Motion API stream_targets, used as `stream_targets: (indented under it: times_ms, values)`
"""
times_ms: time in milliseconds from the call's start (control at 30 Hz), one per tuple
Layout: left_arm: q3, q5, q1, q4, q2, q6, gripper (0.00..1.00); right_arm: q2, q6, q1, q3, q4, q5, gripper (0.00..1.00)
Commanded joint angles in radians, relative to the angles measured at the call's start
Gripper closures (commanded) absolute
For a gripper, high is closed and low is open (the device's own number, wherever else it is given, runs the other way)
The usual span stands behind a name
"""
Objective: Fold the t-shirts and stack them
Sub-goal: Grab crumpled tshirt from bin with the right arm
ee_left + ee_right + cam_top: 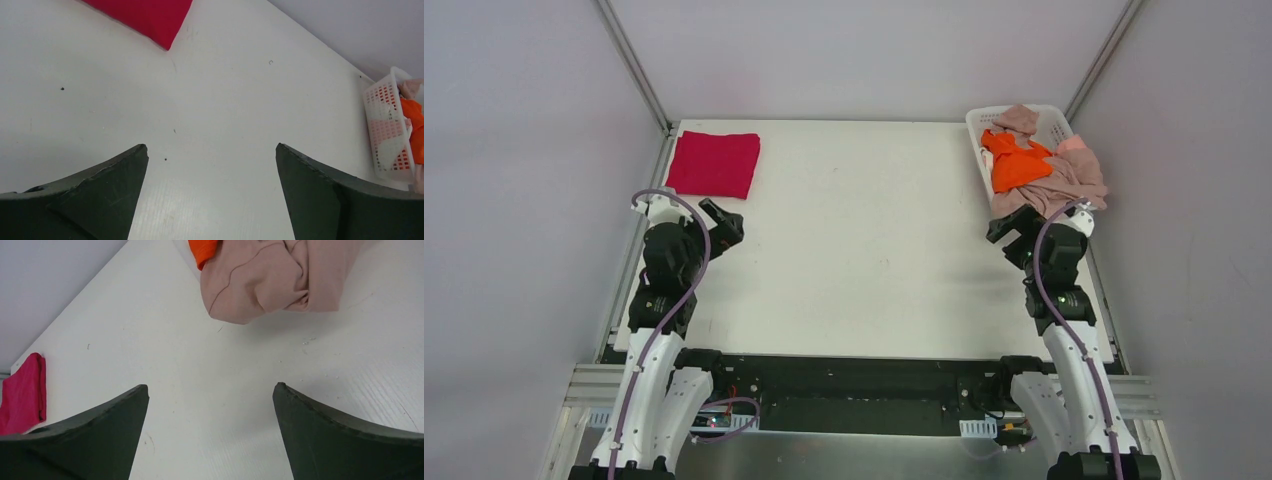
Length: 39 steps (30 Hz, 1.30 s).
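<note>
Two bent arms (pixel 669 290), left end effector (pixel 211 150) wide, empty, right end effector (pixel 210 387) wide near pink t-shirt (pixel 270 280)

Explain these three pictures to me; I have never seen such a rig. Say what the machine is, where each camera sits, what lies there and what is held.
Two robot arms stand at the near edge of a table. The wide picture looks down from above and behind them; the other two come from a camera on each wrist, the dark wedges being that arm's own fingers. The left hand and right hand are open, holding nothing. A folded crimson shirt lies far left. Far right, a white basket holds an orange shirt and pink shirts, one spilling out.
</note>
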Motion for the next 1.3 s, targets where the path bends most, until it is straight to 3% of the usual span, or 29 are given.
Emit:
stream_targets:
  times_ms: [0, 167, 367, 600, 900, 1067, 1267]
  values:
    - [0.016, 0.078, 0.002, -0.018, -0.007, -0.027, 0.00, 0.014, 0.051, -0.001, 0.126, -0.077, 0.079, 0.01]
    - [0.009, 0.079, 0.002, -0.028, 0.007, -0.039, 0.00, 0.089, 0.013, -0.001, 0.226, -0.119, -0.014, 0.01]
    - [0.017, 0.045, 0.002, -0.058, 0.026, -0.044, 0.00, 0.327, -0.032, -0.001, 0.543, -0.345, 0.126, 0.01]
    - [0.002, 0.026, 0.002, -0.062, 0.036, -0.036, 0.00, 0.642, -0.103, -0.001, 0.841, -0.383, 0.296, 0.01]
    - [0.024, -0.010, 0.002, -0.064, 0.080, -0.009, 0.00, 1.052, -0.138, -0.046, 1.225, -0.467, 0.340, 0.01]
    - [0.016, -0.033, 0.002, -0.065, 0.091, -0.010, 0.00, 1.223, -0.137, -0.062, 1.350, -0.480, 0.356, 0.01]
    - [0.013, -0.042, 0.002, -0.065, 0.109, -0.006, 0.00, 1.332, -0.106, -0.078, 1.392, -0.482, 0.268, 0.01]
